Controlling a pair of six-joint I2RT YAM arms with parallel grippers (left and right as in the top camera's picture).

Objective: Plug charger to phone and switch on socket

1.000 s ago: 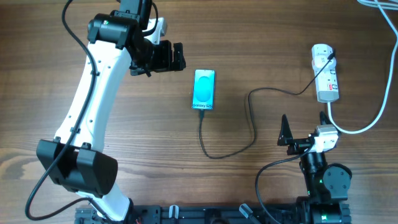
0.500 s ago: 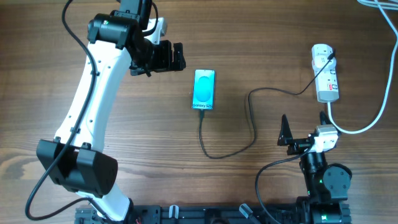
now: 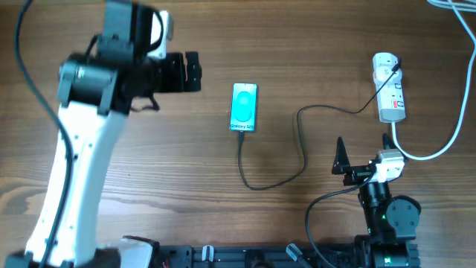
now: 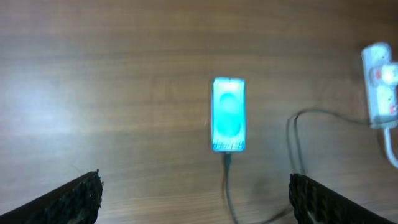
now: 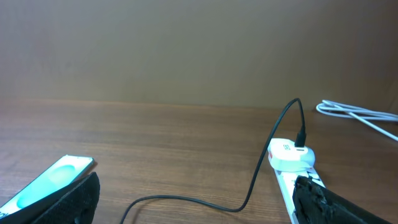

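The phone (image 3: pixel 244 108) lies flat mid-table with its long axis running away from the robot, and "Galaxy S25" is written at its near end, where the charger (image 3: pixel 241 156) meets it. The cable loops right to the socket (image 3: pixel 390 89), which lies the same way. The left gripper (image 4: pixel 194 180) and right gripper (image 5: pixel 196 186) both gape wide, holding nothing.
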